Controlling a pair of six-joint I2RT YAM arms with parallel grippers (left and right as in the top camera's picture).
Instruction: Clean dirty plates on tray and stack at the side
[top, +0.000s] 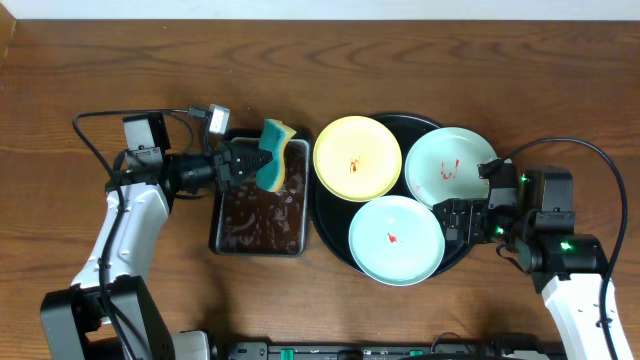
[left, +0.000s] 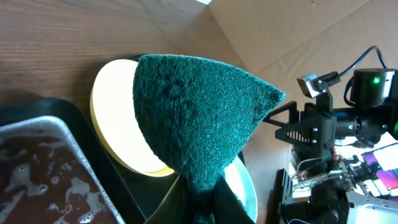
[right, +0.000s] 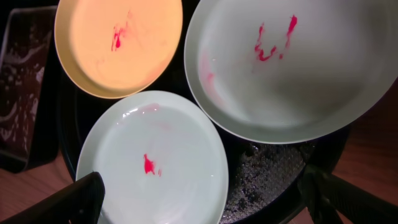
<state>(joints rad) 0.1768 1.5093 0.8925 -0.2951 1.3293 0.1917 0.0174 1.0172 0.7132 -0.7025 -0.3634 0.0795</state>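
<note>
Locate the large round glossy black tray (top: 330, 230) right of centre on the brown wood-grain counter (top: 100, 60), carrying all three plates crowded edge to edge: the pale yellow round plate (top: 358, 158) far left, the pale mint-white plate with two red streaks (top: 450, 168) far right, and the pale mint-white plate with one small red spot (top: 396, 240) nearest. Treat every plate as dirty, going by the red-orange smears, with none stacked at the side yet. Note the left gripper (top: 258, 164) clamped on the yellow sponge with a dark green scouring face (top: 275, 155), raised over the far right corner of the rectangular black pan of brown soapy liquid (top: 216, 220), just left of the tray; read this as a carry position, letting drips fall into the pan and keeping the yellow plate, the closest one, within short reach. Note the right gripper (top: 458, 222) spread wide, holding nothing, raised well above the near right rim of the tray between the two mint-white plates; probably placed to steady a plate or the tray during scrubbing. Expect easy sliding of plates on the gloss. Beyond the counter, in the left wrist view, make out pale brown board-like sheets, cables and small electronics, too indistinct for detail.
</note>
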